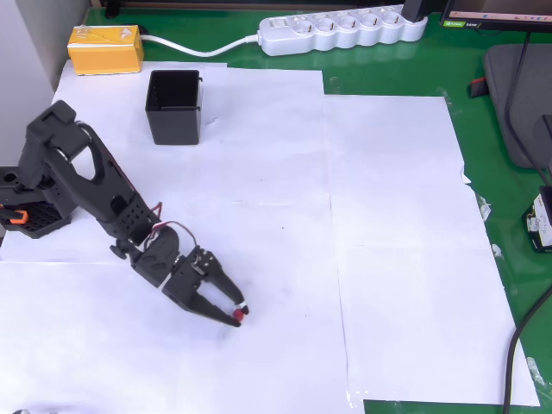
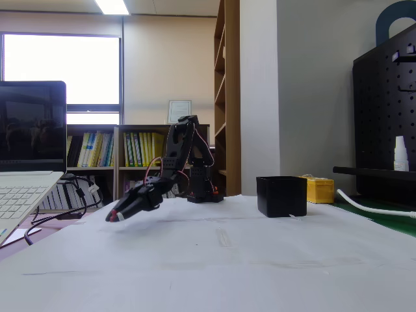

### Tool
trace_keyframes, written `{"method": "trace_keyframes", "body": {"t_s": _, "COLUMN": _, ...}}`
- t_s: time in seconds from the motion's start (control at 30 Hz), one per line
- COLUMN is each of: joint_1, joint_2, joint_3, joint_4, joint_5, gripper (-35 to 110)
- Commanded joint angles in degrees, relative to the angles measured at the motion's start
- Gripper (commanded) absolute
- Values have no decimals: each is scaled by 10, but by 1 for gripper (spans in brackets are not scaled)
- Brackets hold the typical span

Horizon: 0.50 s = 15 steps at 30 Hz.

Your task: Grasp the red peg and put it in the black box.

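Red peg (image 1: 242, 311) clamped in the claw (image 1: 236, 314), well apart from black box (image 1: 173, 107).

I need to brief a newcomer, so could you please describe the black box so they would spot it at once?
In the overhead view, start at the white paper sheets covering the green table. Near their top left corner stands the black box, open-topped and hollow. Unlike the yellow box beside it, it is black and square.
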Motion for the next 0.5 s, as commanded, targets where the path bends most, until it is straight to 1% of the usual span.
{"method": "trace_keyframes", "body": {"t_s": 0.0, "joint_1": -6, "joint_2": -126, "joint_3": 92, "joint_4": 110, "joint_5": -2, "gripper": 0}}
{"method": "trace_keyframes", "body": {"t_s": 0.03, "joint_1": -11, "joint_2": -142, "joint_3": 113, "joint_4": 144, "joint_5": -2, "gripper": 0}}
{"method": "trace_keyframes", "body": {"t_s": 0.17, "joint_1": -34, "joint_2": -171, "joint_3": 199, "joint_4": 221, "joint_5": -5, "gripper": 0}}
{"method": "trace_keyframes", "body": {"t_s": 0.27, "joint_1": -46, "joint_2": -191, "joint_3": 279, "joint_4": 317, "joint_5": 0, "gripper": 0}}
{"method": "trace_keyframes", "body": {"t_s": 0.37, "joint_1": -55, "joint_2": -215, "joint_3": 365, "joint_4": 438, "joint_5": 6, "gripper": 0}}
{"method": "trace_keyframes", "body": {"t_s": 0.47, "joint_1": -66, "joint_2": -234, "joint_3": 424, "joint_4": 509, "joint_5": 2, "gripper": 0}}
